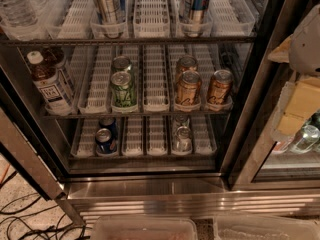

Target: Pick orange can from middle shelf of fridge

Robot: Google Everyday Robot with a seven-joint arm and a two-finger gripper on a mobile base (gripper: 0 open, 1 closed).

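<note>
Orange can: small copper-orange aluminium drink can (188,89), upright at the front of the dark-edged, white-laned middle shelf (150,113).
Gripper: pale gripper (301,104) at far right, outside the dark-framed fridge (145,191); it is open and empty.

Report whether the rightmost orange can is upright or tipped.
Upright: the orange can stands on the middle shelf, silver lid on top. The tool is at the right edge, apart from it.

Running dim and warm throughout. Taking light from the front and above, leaving the dark frame of the fridge (248,84) and its left wall sinking into shadow. Catching soft glare along the stainless base (150,196) and on the lid of the orange can (188,89) on the middle shelf (150,113). Lighting the gripper (297,104), at the right edge beside the door frame, brighter than the interior.
</note>
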